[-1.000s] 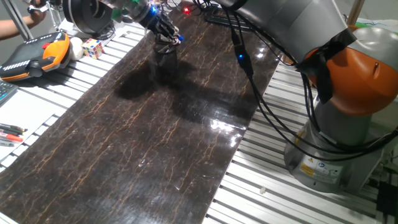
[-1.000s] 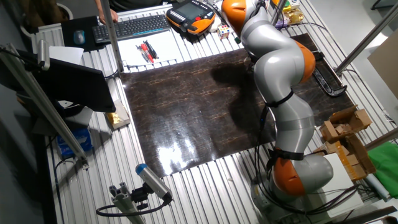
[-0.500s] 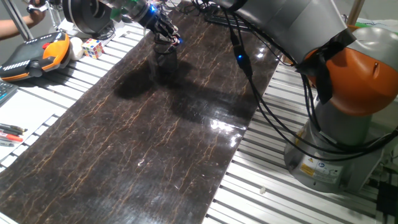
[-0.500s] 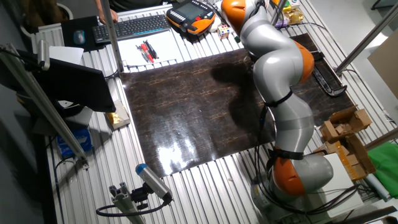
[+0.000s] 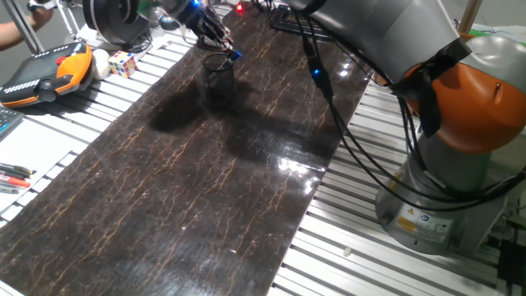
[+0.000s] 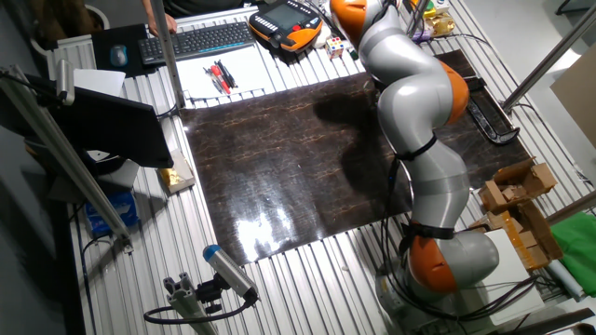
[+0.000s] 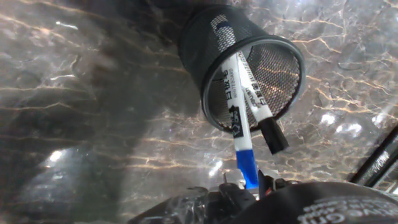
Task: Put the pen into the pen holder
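The pen holder [image 5: 219, 71] is a black mesh cup standing on the dark marbled mat [image 5: 189, 181] at its far end. In the hand view the pen holder [image 7: 249, 68] holds two white markers leaning on its rim. One is the pen [image 7: 239, 118] with its blue cap sticking out. The other is a black-capped marker [image 7: 261, 109]. The blue cap [image 5: 236, 55] shows at the rim. My gripper [image 5: 219, 41] hovers just above and left of the cup, fingers on the pen. In the other fixed view my arm [image 6: 400, 65] hides the cup.
A big black spool [image 5: 115, 18], a puzzle cube [image 5: 123, 62] and an orange teach pendant [image 5: 45, 72] lie left of the mat. Red and black pens [image 5: 15, 174] lie on white paper. Cables [image 5: 329, 90] hang from the arm. A keyboard [image 6: 200, 39] lies behind.
My gripper has moved only slightly and is still at the cup. The pen stays in the holder, its blue cap still at the rim.
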Available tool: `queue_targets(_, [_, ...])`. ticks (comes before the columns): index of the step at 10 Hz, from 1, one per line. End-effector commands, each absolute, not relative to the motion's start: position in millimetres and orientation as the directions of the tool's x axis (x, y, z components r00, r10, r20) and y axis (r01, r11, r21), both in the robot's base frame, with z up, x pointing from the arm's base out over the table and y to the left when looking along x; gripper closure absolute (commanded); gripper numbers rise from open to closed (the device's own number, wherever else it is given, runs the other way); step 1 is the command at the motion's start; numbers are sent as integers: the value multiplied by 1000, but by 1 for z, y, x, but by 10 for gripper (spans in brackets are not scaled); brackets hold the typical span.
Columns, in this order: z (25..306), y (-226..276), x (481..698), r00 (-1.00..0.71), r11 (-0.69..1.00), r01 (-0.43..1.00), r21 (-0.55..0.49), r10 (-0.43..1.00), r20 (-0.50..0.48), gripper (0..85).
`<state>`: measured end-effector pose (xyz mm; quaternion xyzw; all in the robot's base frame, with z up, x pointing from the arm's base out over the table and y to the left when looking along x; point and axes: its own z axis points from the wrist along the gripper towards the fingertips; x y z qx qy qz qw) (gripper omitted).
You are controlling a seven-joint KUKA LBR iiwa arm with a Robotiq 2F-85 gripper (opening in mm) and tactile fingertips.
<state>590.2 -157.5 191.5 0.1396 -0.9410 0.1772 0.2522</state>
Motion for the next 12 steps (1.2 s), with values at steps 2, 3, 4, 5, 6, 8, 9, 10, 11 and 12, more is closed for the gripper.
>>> queue_targets(2, [218,-134,591,-858,910,-313,-272,-147,493,687])
queue_targets(3, [226,-126,592,-870,930,-280,-237,-141,473,737])
queue_targets(4, [235,-118,594,-887,946,-253,-205,-142,440,827])
queue_targets(5, [242,-111,595,-895,951,-240,-197,-139,424,843])
queue_targets(6, [246,-105,593,-905,952,-234,-196,-139,403,843])
queue_targets(8, [250,-96,589,-932,969,-194,-155,-133,338,843])
queue_targets(9, [250,-92,588,-939,974,-181,-135,-130,320,843])
queue_targets(10, [249,-85,585,-946,974,-176,-141,-128,297,843])
queue_targets(11, [247,-78,580,-955,975,-164,-151,-120,270,843])
queue_targets(12, [247,-69,575,-961,973,-162,-162,-118,252,843])
